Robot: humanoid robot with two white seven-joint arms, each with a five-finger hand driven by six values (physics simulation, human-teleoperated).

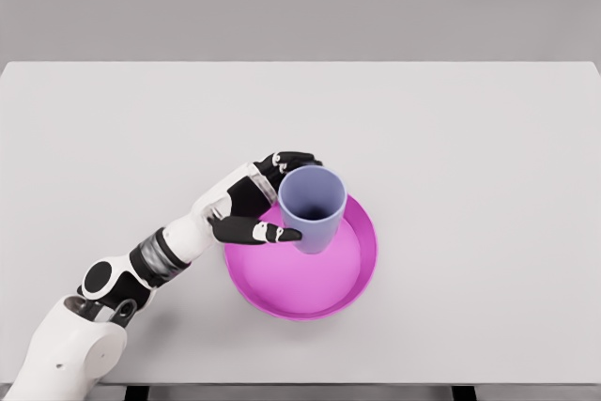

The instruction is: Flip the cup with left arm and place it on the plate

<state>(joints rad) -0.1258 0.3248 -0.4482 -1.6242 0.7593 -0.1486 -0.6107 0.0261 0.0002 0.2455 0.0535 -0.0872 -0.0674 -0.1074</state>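
The cup (pixel 313 208) is held mouth-up, axis near vertical, by the left hand (pixel 252 204) with fingers wrapped from nine o'clock, over the plate (pixel 362 274).

One cup (pixel 314 206), one plate (pixel 362 274)

a white table (pixel 470 138) carries a magenta plate (pixel 362 274) resting near its front middle.
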